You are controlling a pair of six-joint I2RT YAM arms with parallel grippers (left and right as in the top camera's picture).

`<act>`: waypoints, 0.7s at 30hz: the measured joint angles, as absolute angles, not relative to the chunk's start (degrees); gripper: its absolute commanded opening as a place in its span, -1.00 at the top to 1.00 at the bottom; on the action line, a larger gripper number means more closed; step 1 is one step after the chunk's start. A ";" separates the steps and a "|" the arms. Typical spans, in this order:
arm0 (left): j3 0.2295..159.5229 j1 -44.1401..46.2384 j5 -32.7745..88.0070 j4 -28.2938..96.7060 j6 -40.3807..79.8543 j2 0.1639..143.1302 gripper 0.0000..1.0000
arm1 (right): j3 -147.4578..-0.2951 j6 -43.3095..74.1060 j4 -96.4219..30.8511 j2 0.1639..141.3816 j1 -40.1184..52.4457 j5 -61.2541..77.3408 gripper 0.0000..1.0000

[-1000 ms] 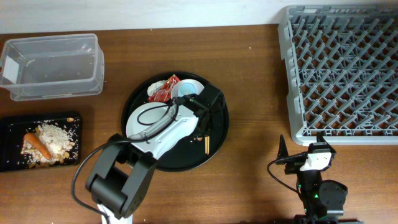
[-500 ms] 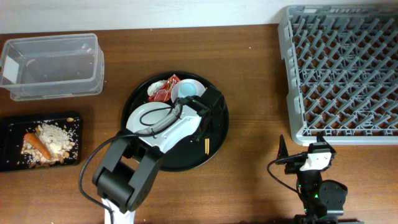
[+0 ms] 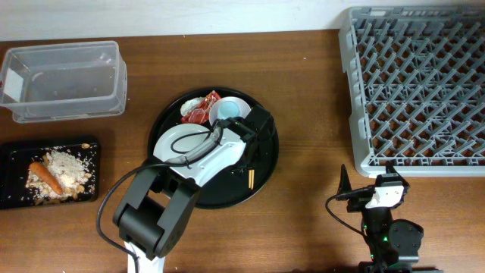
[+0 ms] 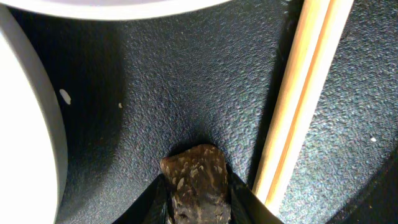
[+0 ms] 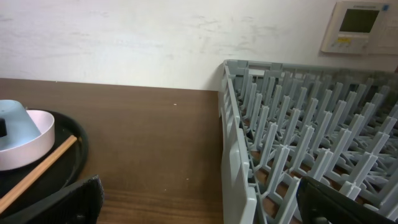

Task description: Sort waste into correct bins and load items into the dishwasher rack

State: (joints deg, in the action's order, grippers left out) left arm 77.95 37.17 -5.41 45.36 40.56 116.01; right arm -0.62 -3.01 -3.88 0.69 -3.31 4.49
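Two arms work a brown table [image 3: 303, 68]. Overhead: the left hand [image 3: 256, 138] is down on the large round black tray [image 3: 161, 121], beside the pale plate [image 3: 173, 142] and just below the bowl [image 3: 242, 101] holding the blue cup [image 3: 229, 111]; the shallow black tray [image 3: 11, 152], holding a carrot [image 3: 45, 176] and crumbs [image 3: 72, 165], lies well apart to that hand's left, so the left arm is judged the nearer carrier.

Left wrist: the fingers [image 4: 155, 202] stand narrowly apart, pinched on the small brown lump [image 4: 196, 177], which sits on the round tray's floor; the chopsticks [image 4: 305, 93] run lengthwise just beside it on the right, so a straight lift should clear them.

Right wrist: the right hand [image 5: 199, 208] gapes wide and empty over the table; the rack [image 5: 298, 155] stands just to its right.
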 measured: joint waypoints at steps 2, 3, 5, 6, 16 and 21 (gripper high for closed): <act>78.06 37.17 -5.41 45.84 40.58 116.01 0.43 | -0.62 -3.05 -3.88 0.69 -3.31 4.49 -0.97; 78.22 37.17 -5.41 46.72 40.56 116.01 0.42 | -0.62 -3.01 -3.88 0.69 -3.31 4.49 -0.97; 78.32 37.17 -5.41 48.45 40.58 115.90 0.41 | -0.62 -3.01 -3.88 0.69 -3.31 4.49 -0.97; 78.32 37.17 -5.41 49.04 40.56 115.72 0.40 | -0.62 -2.98 -3.86 0.69 -3.31 4.49 -0.97; 79.55 27.97 -11.84 55.18 40.34 101.51 0.31 | -0.62 -3.01 -3.86 0.69 -3.31 4.49 -0.97; 79.88 16.47 -11.77 55.29 40.16 97.62 0.43 | -0.62 -2.98 -3.88 0.69 -3.31 4.51 -0.97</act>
